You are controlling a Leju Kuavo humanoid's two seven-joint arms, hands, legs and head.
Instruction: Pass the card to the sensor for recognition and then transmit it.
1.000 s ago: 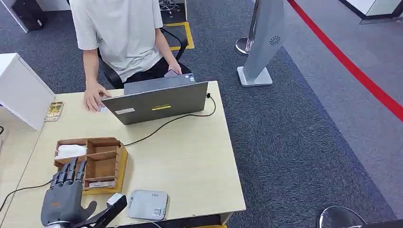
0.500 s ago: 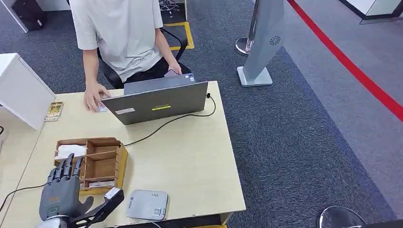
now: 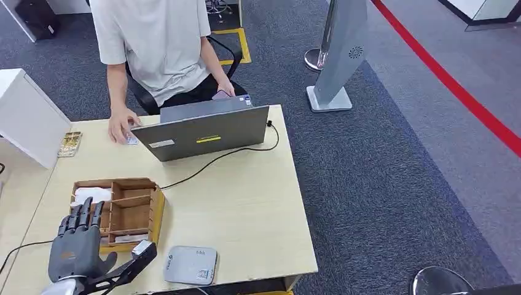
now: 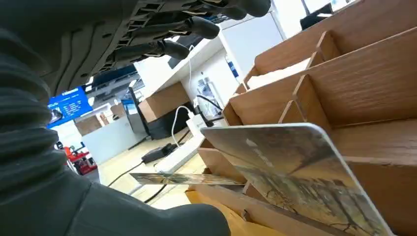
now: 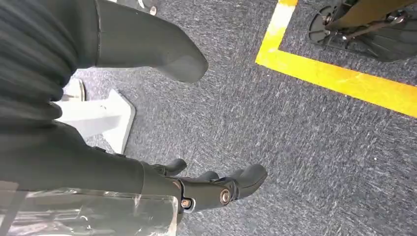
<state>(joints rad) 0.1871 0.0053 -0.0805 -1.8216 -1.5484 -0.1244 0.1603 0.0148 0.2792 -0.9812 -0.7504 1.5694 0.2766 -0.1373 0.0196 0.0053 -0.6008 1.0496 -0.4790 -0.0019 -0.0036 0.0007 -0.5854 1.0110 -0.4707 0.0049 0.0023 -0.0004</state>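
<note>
Right, the card [image 4: 295, 172] is up close in the left wrist view, a printed card with rounded corners, tilted, in front of the wooden organizer [image 3: 126, 209]. Whether the left hand [image 3: 77, 249] actually grips it I cannot tell; its fingers [image 3: 80, 218] point straight up and spread above the table's near left corner, thumb out to the side, and its palm faces away from the head camera. A second card [image 4: 187, 179] juts out lower down in the wrist view, nearly edge-on, at the organizer's edge.

The organizer sits just ahead of that hand, its compartments open upward, white paper in the far-left one. Just beside it, toward the table's near edge, lies the grey sensor pad [image 3: 191, 265], flat on the wood. A dark bracket with a pale tip [image 3: 138, 258] reaches from the wrist toward the pad.

Further out, a grey laptop [image 3: 206, 130] stands open with its back to the robot, a black cable [image 3: 227, 155] running from it toward the organizer. A seated person [image 3: 156, 46] has one hand [image 3: 121, 126] on the table [image 3: 252, 209] beside the laptop.

The right hand [image 5: 211, 189] hangs over grey carpet beside a yellow floor line [image 5: 339, 78], fingers loosely curled, holding nothing.
</note>
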